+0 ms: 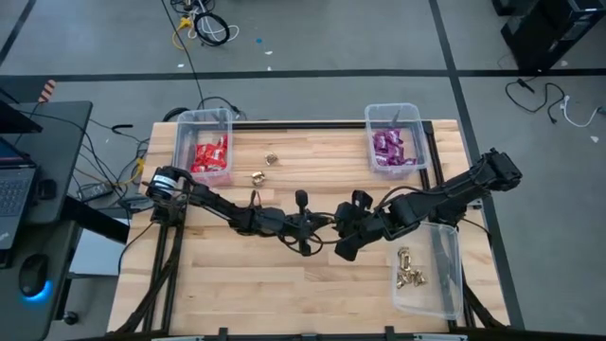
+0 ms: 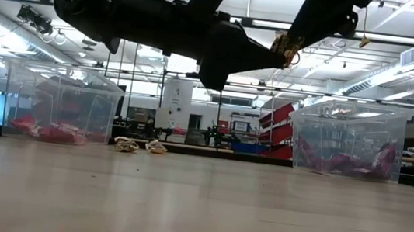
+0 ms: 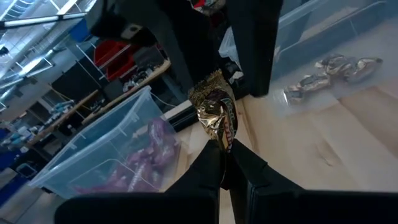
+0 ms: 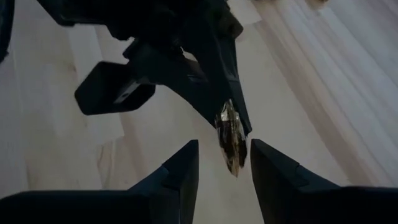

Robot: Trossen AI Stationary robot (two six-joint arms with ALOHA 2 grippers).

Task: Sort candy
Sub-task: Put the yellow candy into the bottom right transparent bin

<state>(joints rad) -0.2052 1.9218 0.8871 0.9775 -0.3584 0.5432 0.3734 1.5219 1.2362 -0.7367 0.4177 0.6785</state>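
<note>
Your left claw (image 3: 227,163) was clamped on a gold candy (image 3: 216,115) above mid-table. Your right claw (image 4: 224,163) faced it, fingers parted on either side of that candy without closing. Two more gold pieces (image 1: 263,168) lay on the far table; red packets (image 1: 210,156) filled the far-left bin, purple packets (image 1: 389,149) the far-right bin, gold pieces (image 1: 410,272) the near-right bin.
</note>
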